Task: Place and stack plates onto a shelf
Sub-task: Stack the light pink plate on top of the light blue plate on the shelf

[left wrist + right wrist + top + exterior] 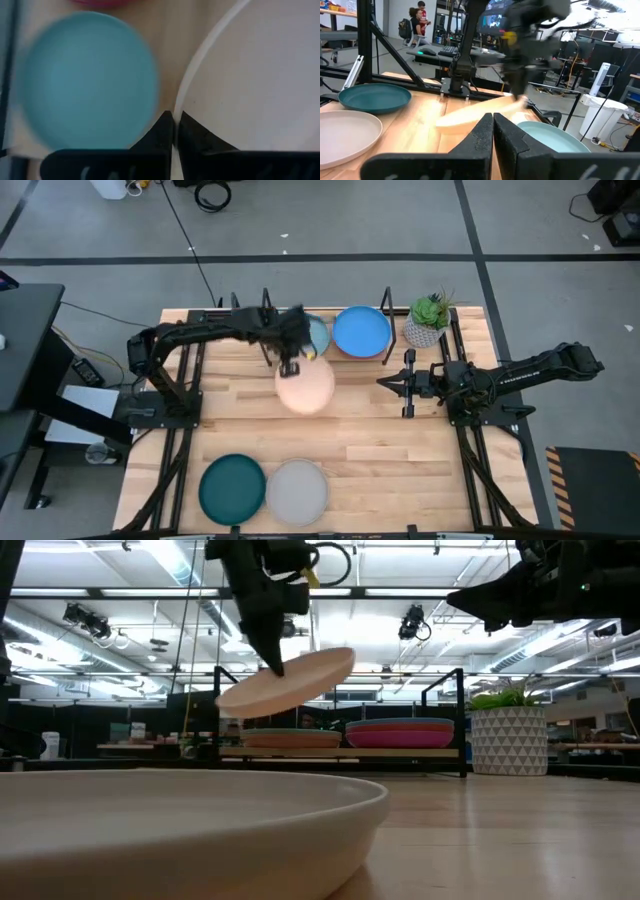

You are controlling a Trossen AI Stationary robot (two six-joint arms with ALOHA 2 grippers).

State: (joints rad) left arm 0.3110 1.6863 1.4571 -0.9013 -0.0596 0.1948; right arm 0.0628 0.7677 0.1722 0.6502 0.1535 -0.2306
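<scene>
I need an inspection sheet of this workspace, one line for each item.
Surface: light wood table.
Job's things: peach plate tilted in the air, held at its rim; aqua plate and blue plate top the two stacks on the shelf; teal plate and grey plate at the front edge.
Clutter: potted plant beside the shelf.
Grippers: left gripper shut on the peach plate; right gripper shut, empty, above the table.
Cables: black cable on the floor.
Surroundings: people far behind.
</scene>
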